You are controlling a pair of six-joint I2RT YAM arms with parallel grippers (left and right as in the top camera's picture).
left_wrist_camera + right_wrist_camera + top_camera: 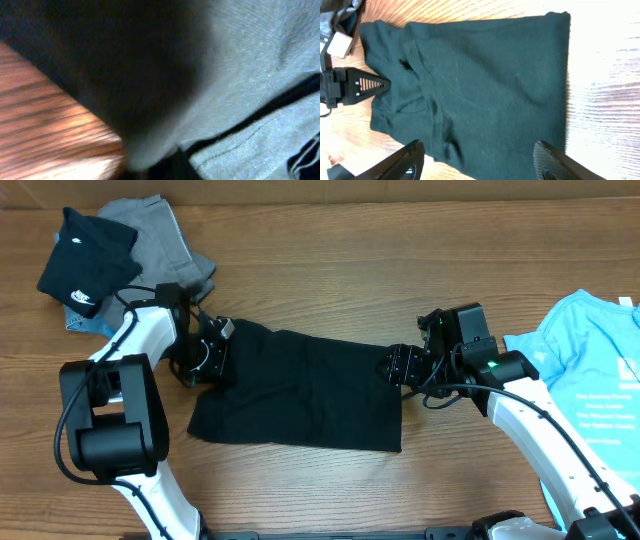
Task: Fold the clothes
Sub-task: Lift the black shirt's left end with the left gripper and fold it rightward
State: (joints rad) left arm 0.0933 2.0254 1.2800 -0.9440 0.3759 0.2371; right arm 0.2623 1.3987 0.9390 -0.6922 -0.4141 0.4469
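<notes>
Shirt under spread right pincer; left wrist view blurry, perhaps shirt.

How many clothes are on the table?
5: plain black T-shirt in the middle, black swoosh-logo garment, grey garment and blue garment top left, light blue T-shirt at right. Others may hide underneath.

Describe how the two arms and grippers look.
The left arm and right arm have white shells, bulky black joints and thin black cables. The left gripper and right gripper are black. A small green light shows on the right arm.
</notes>
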